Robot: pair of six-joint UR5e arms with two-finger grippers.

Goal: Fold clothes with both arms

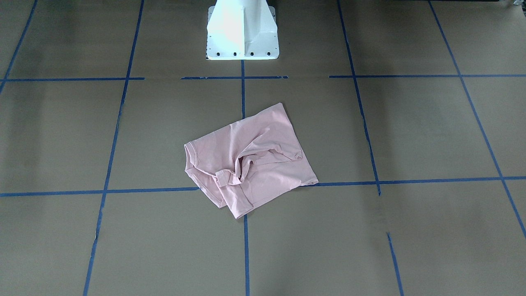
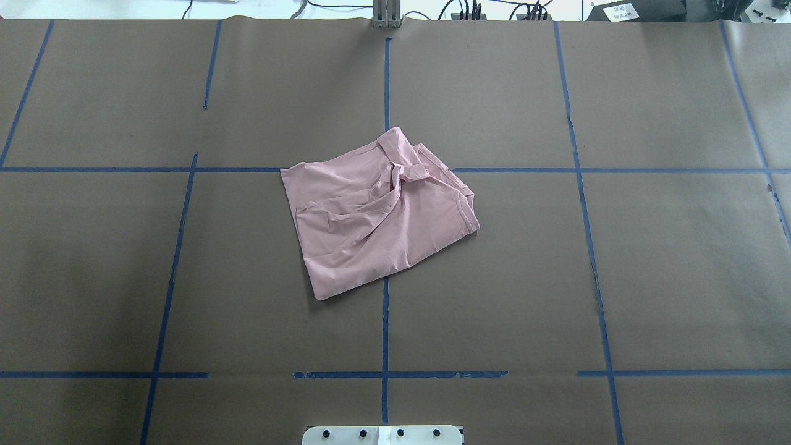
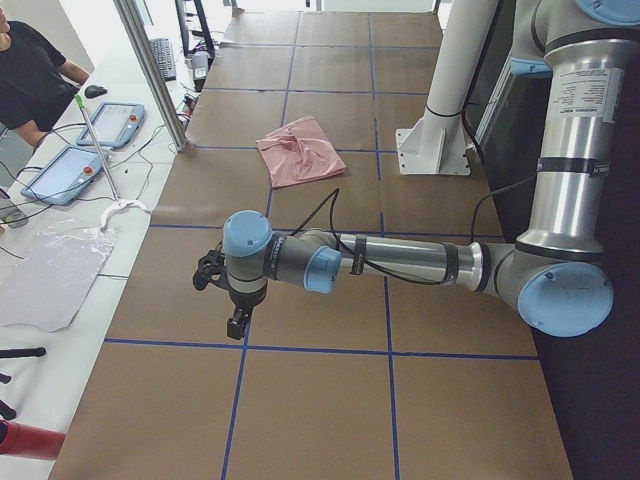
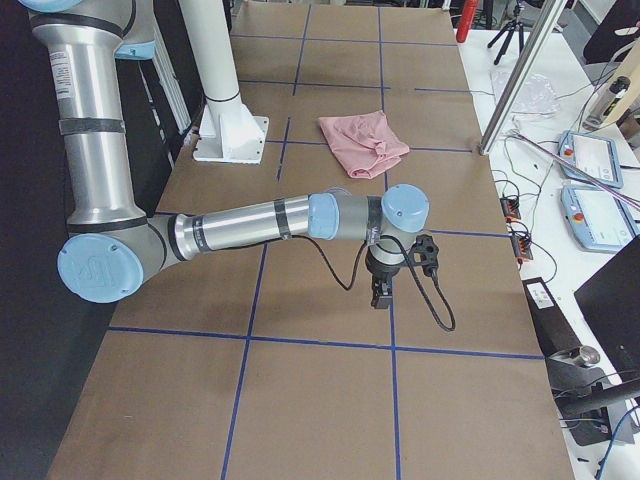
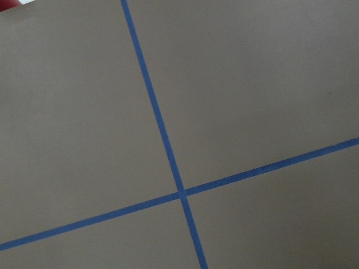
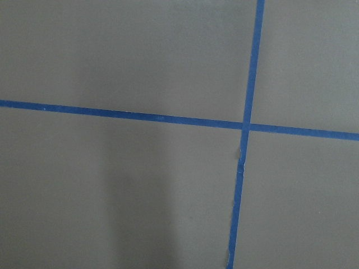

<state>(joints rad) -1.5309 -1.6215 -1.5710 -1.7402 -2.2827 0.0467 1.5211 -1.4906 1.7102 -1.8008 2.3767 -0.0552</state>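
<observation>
The shirt (image 2: 371,222) looks soft, thin and very light, so I think it will flop and hang down when it is picked up. It will not break. It may slide a bit on the table (image 2: 680,278), and a pinch may grab two layers at once. I think the best spots to hold are the two flat corners on the smooth side, one for each gripper, since the cloth is neat there. The bunched part (image 2: 405,173) looks like a bad spot to grab, as it is all twisted. The shirt is pale pink and plain on the side we can see; no picture or words show. It lies in a messy, part-folded heap, with smooth cloth on one side and a knot of wrinkles near the far edge in the overhead view. It sits in the middle of the table, on top of where two blue lines (image 2: 385,327) cross, and a little way in front of the white base (image 1: 242,33). The left arm (image 3: 400,260) holds the left gripper (image 3: 237,324) above bare table, well apart from the shirt. The right arm (image 4: 250,222) does the same with the right gripper (image 4: 380,295) at the other end. I cannot tell if the jaws are apart or together, because they only show small from the side. The wrist views show just table and blue lines.
</observation>
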